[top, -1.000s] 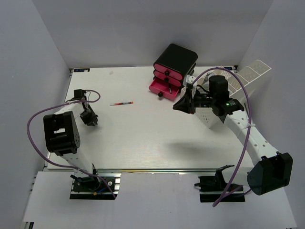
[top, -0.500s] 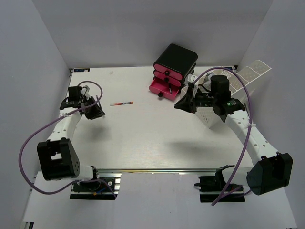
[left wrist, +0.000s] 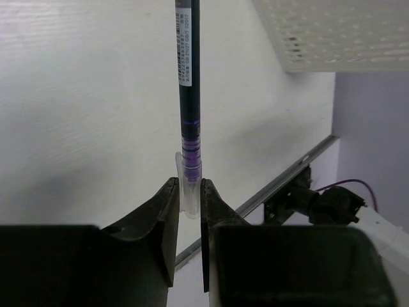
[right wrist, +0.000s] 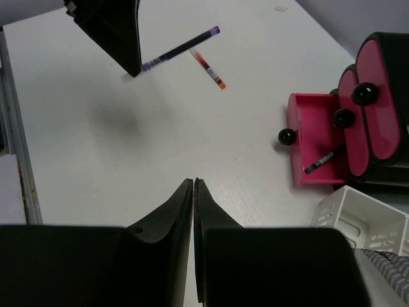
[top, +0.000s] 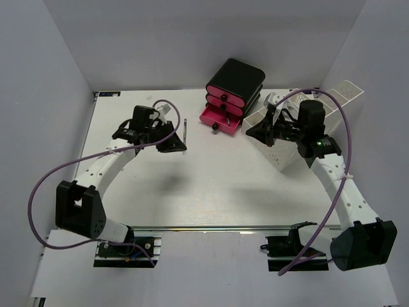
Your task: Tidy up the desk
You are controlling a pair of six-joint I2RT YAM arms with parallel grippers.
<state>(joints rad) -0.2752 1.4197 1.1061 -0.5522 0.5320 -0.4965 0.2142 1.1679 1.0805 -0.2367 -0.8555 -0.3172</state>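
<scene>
The white desk (top: 211, 185) carries a black-and-pink drawer unit (top: 233, 86) at the back. My left gripper (top: 174, 146) is shut on the clear cap end of a dark purple pen (left wrist: 187, 77) and holds it above the desk, with the pen pointing away from the jaws. The gripper (left wrist: 189, 182) and the pen (right wrist: 182, 46) also show in the wrist views. A red-orange pen (right wrist: 208, 67) lies on the desk just beyond it. My right gripper (top: 249, 132) is shut and empty, above the desk in front of the drawer unit.
The bottom pink drawer (right wrist: 313, 150) is pulled open with a dark green pen (right wrist: 326, 158) inside. A white perforated tray (top: 281, 150) stands at the right under my right arm. A silver rail (top: 243, 227) runs along the near edge.
My left arm has swung from the far left towards the middle back of the desk, and the purple pen now shows in its jaws. My right gripper has drawn back a little to the right.
</scene>
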